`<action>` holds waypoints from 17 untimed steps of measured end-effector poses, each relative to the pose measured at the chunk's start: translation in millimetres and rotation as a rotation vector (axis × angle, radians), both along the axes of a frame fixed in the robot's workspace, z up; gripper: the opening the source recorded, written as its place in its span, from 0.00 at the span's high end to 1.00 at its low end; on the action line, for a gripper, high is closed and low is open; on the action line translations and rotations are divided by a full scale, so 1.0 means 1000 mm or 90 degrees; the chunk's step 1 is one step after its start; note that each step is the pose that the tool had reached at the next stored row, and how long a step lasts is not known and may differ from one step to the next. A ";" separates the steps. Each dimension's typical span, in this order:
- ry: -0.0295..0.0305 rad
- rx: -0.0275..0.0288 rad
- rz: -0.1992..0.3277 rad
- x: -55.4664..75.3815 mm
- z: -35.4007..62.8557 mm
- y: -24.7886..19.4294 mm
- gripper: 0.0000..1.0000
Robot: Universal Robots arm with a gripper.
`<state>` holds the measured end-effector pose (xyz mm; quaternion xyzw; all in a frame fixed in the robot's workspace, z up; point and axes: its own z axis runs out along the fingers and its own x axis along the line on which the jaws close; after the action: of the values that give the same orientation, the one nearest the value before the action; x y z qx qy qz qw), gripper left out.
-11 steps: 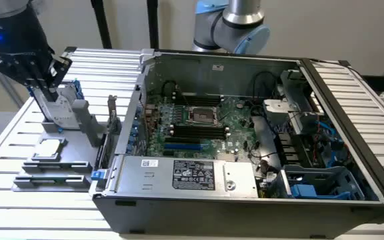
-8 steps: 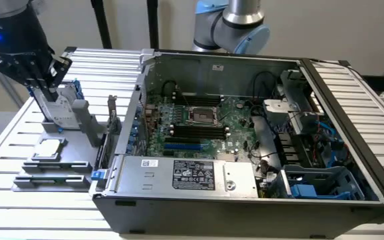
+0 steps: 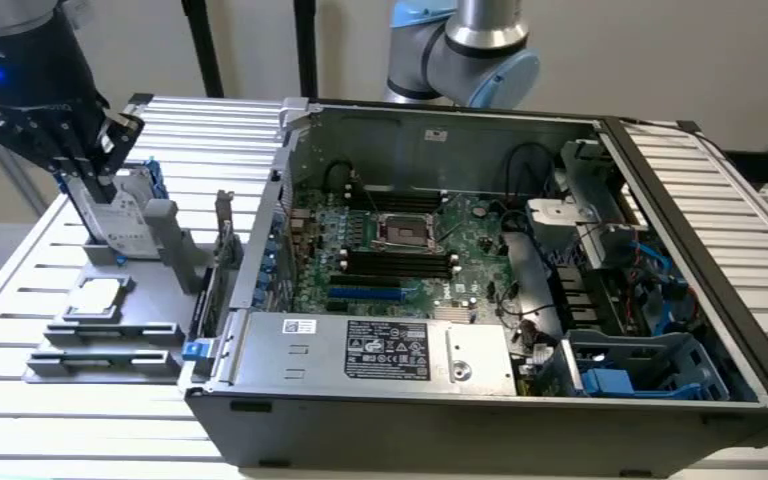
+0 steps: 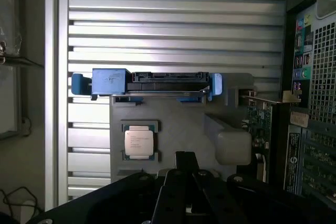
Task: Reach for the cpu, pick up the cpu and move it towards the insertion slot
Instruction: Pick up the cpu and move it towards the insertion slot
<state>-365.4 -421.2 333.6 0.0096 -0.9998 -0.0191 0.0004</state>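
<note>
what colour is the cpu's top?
Silvery metal, on the small flat square cpu; shows best in the wrist view.

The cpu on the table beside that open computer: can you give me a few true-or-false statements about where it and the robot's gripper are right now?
1. The cpu lies flat on the grey holder, outside the computer case. True.
2. The gripper is clamped on the cpu. False: it is shut and hangs above the holder, apart from the cpu.
3. The cpu sits in the insertion slot. False: the slot's dark centre is bare.
4. The hard drive stands upright in the holder. True.
</note>
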 end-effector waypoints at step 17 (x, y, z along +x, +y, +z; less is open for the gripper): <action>0.0004 0.0000 0.000 -0.043 -0.0076 -0.0140 0.89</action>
<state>-408.0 -435.2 326.1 0.0095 -0.9998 -0.0191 0.0008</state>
